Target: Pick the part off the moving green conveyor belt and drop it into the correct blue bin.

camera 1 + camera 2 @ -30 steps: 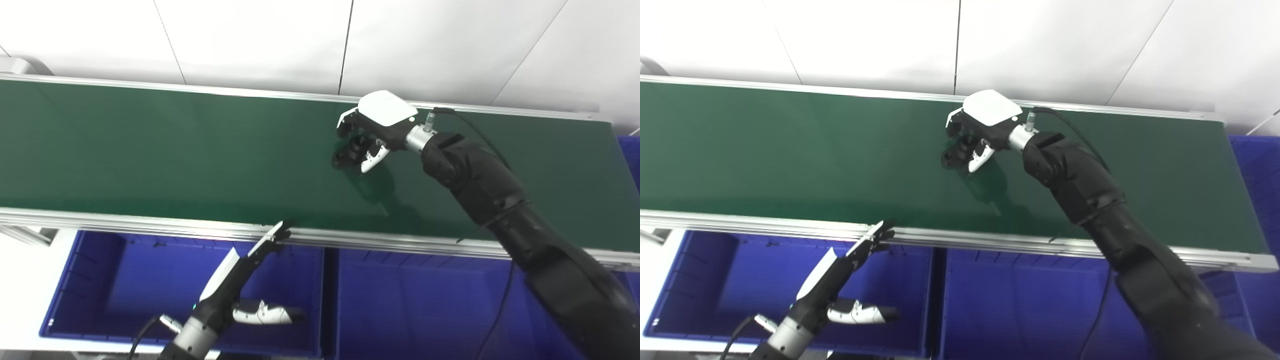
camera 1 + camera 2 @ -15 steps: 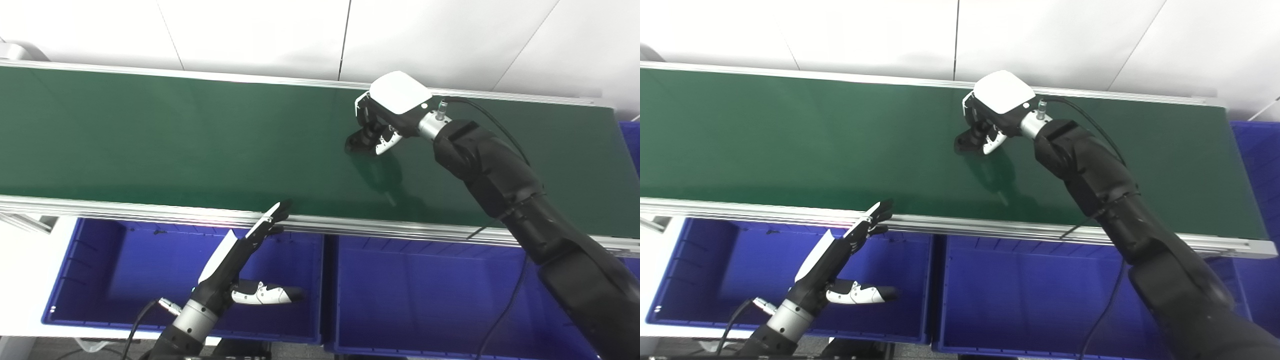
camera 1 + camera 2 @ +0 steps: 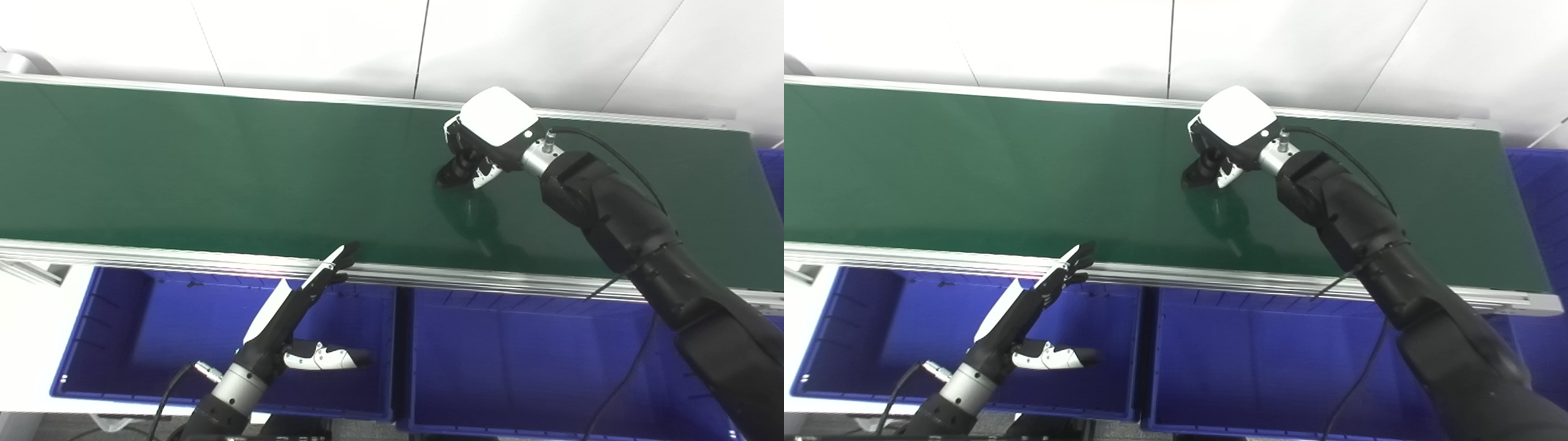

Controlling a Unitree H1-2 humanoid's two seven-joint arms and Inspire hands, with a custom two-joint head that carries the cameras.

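While the right hand [image 3: 484, 144] curls around the black part [image 3: 452, 173] on the belt [image 3: 214, 165], the belt's motion could slide it free; the left hand [image 3: 300, 327] waits spread wide near the belt's front rail.

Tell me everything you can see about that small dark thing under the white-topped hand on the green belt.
The part is small, black and rather glossy, seemingly rounded; finer detail is too small to tell. It sits on the green belt toward its far side. The right hand arches over it, fingers curled around it. Whether it is lifted is unclear.
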